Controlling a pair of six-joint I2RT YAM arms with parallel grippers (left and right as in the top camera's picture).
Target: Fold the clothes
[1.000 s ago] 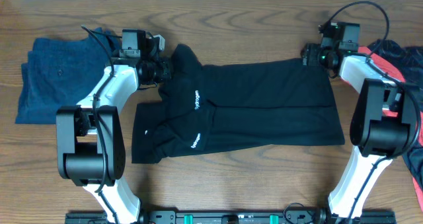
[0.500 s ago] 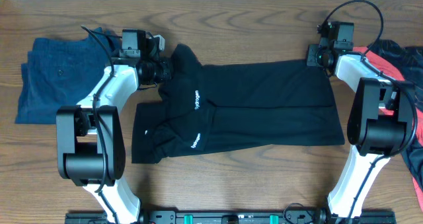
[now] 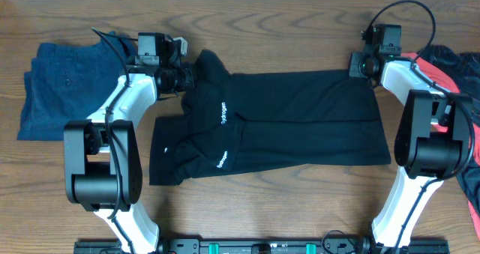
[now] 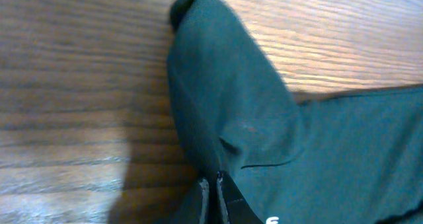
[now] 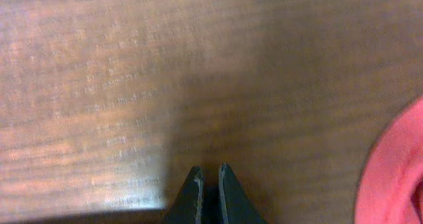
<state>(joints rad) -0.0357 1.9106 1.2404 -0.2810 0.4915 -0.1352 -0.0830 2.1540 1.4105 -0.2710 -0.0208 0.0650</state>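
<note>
A black garment [image 3: 300, 119] lies spread flat across the middle of the table [image 3: 262, 29], long side running left to right; 2 lines of white lettering [image 3: 222, 113] show on its left half, where the cloth is doubled over in loose folds; its right half lies smooth, with 1 seam along the middle.

The left gripper [image 3: 182, 77] sits at the garment's far left corner; in the left wrist view its 2 fingertips [image 4: 204, 192] are pressed almost together, only a sliver between them, with a raised ridge of the dark cloth [image 4: 225, 105] running straight into them; it looks to be pinching that fold. Bare wood lies to the left of the ridge.

The right gripper [image 3: 358, 63] is at the garment's far right corner, just at its edge; in the right wrist view its 2 fingertips [image 5: 194, 184] are closed side by side over bare wood, with the garment's dark edge pinched between them; a red cloth [image 5: 396, 171] shows at the right edge of that view.

A blue pile [image 3: 60, 82] of folded clothes lies at the left end of the table, near the left arm but apart from the garment; the red cloth [image 3: 439, 70], with dark fabric beside it, lies at the right end by the right arm.
</note>
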